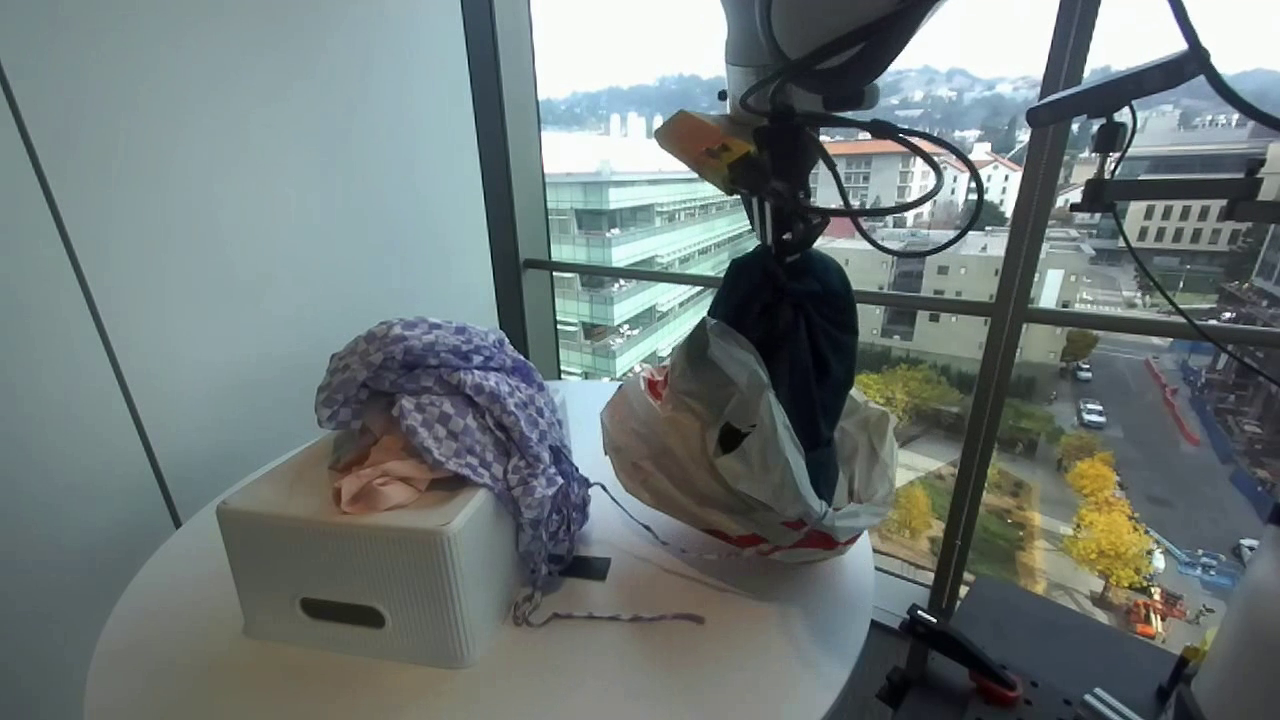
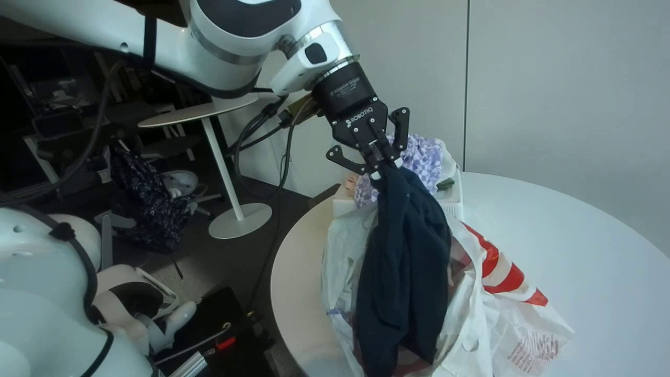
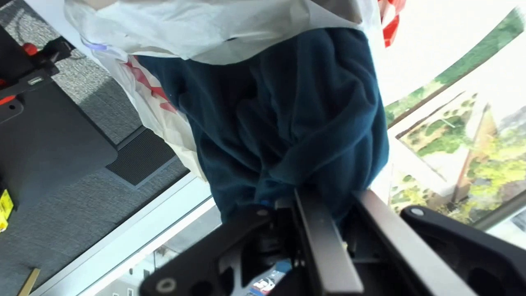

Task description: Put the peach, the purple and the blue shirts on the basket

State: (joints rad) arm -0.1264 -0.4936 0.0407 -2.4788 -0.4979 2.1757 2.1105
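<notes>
The gripper (image 2: 387, 168) hangs above the round table (image 1: 640, 670), tilted in an exterior view, and I confirm its 2 fingertips (image 2: 399, 163) are pinching the gathered top of the dark blue shirt (image 2: 405, 262). From that pinch the dark blue shirt drops in long folds — its lower part sits inside the mouth of a white plastic bag (image 1: 680, 450). My wrist view agrees: the bag's rim overlaps the dark cloth. I cannot tell whether the hem reaches the bottom of the bag. In an exterior view a red-striped side of the bag spreads over the tabletop.

The purple checked shirt (image 1: 450, 380) lies heaped on top of the white basket (image 1: 345, 570), with a length of it hanging down the side toward the table. The peach shirt (image 1: 385, 480) rests on the same top face, partly under the purple cloth. I note 1 handle slot (image 1: 342, 612) low in the basket's end wall. The dark blue shirt hangs apart from the basket, which stands near the bag.

From the purple heap, 2 thin cords (image 1: 630, 617) trail — 1 across the tabletop, 1 toward the bag. A small dark rectangle (image 1: 588, 568) lies just beside the heap's hanging end. An unclear dark green item (image 2: 445, 184) shows on the basket in an exterior view.
</notes>
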